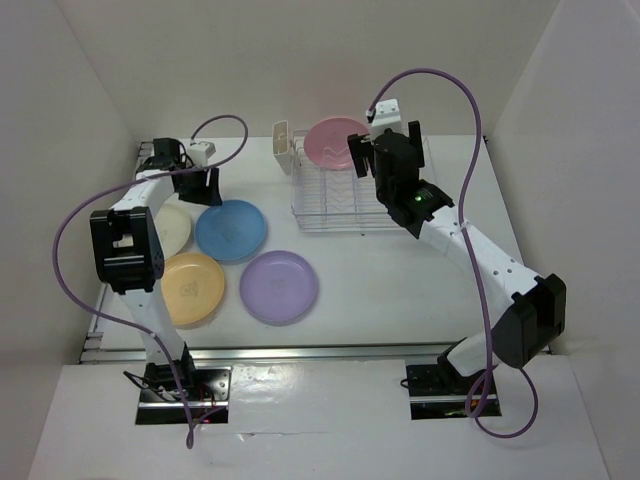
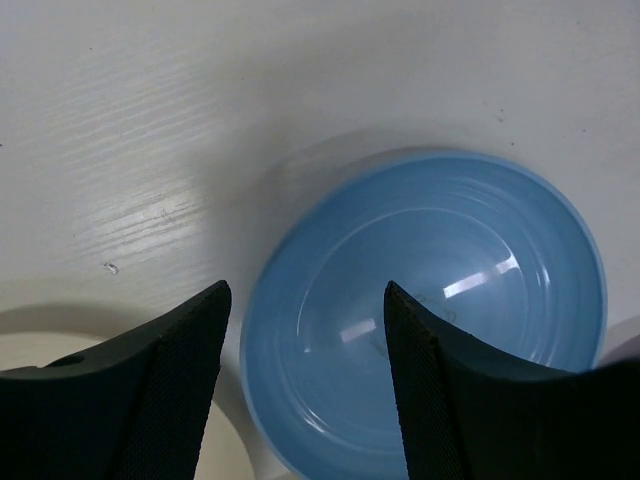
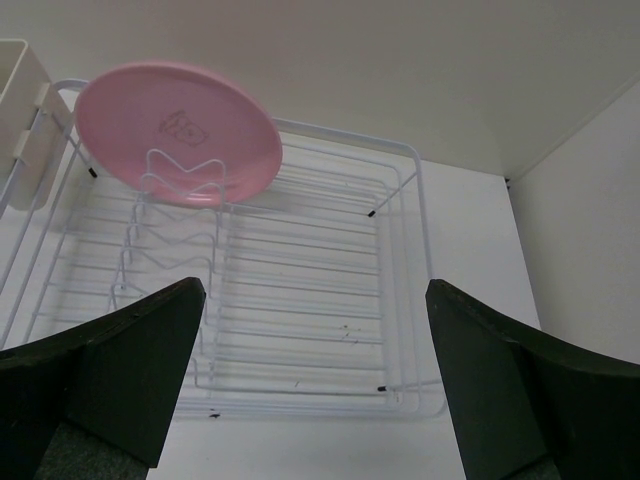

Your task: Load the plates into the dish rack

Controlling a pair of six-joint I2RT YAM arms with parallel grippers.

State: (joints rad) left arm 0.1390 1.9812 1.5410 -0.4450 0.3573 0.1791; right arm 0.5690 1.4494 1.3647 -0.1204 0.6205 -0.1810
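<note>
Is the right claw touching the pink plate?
Apart. Right wrist view shows the open right claw clear of the pink plate, bare dish rack wires between them.

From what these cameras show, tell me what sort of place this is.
Probably a robot test cell, not a kitchen: plain white walls box in a white table, the left arm and right arm are bolted at its near edge, and a rack and coloured plates are set out.

Left arm [image 1: 140,195] and right arm [image 1: 480,262]: white links, black joints, looping purple cables [image 1: 430,70].
</note>
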